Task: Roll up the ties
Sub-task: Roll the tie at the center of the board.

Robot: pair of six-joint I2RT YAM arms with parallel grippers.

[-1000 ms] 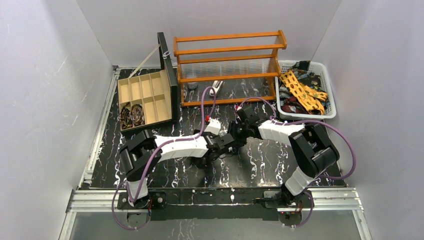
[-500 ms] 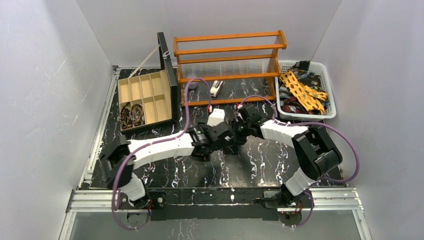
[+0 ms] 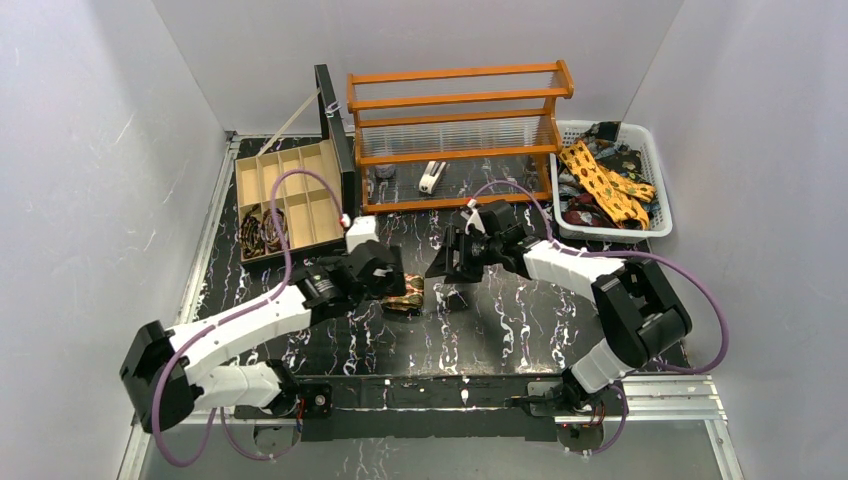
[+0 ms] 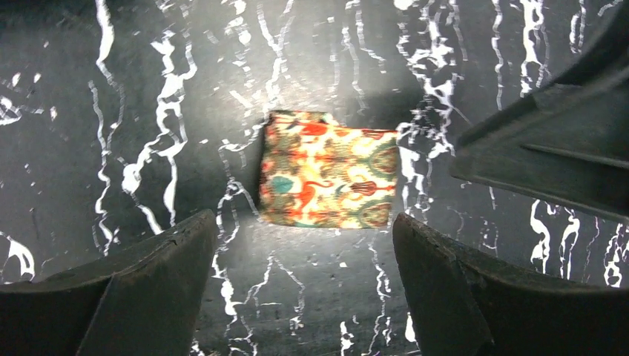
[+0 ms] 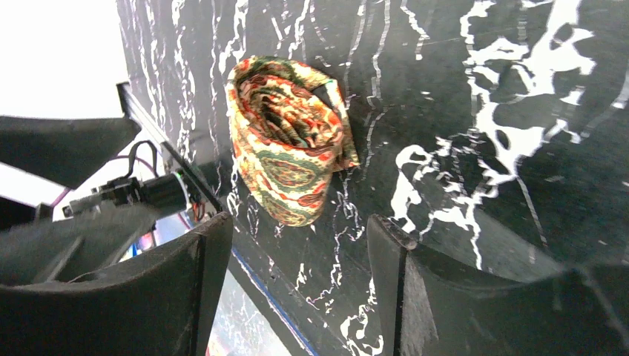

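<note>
A rolled tie (image 3: 408,297), a brown-red and gold-green coil, lies on the dark marbled table between my two grippers. In the left wrist view it (image 4: 326,178) lies just beyond my open left gripper (image 4: 303,231), untouched. In the right wrist view the coil (image 5: 285,156) shows its spiral end, just ahead of my open right gripper (image 5: 297,231). From above, my left gripper (image 3: 390,280) is at the coil's left and my right gripper (image 3: 448,262) at its upper right. Both are empty. Two more rolled ties (image 3: 262,230) sit in the wooden box. Loose ties (image 3: 600,180) fill the basket.
A wooden compartment box (image 3: 295,190) with its lid up stands at the back left. An orange rack (image 3: 460,110) stands at the back centre with a small white object (image 3: 432,177) under it. A white basket (image 3: 655,165) is at the back right.
Both grippers have drawn apart, and the rolled tie now lies free on the table. The left arm has swung left and stretched out low; the right gripper has backed off slightly.
</note>
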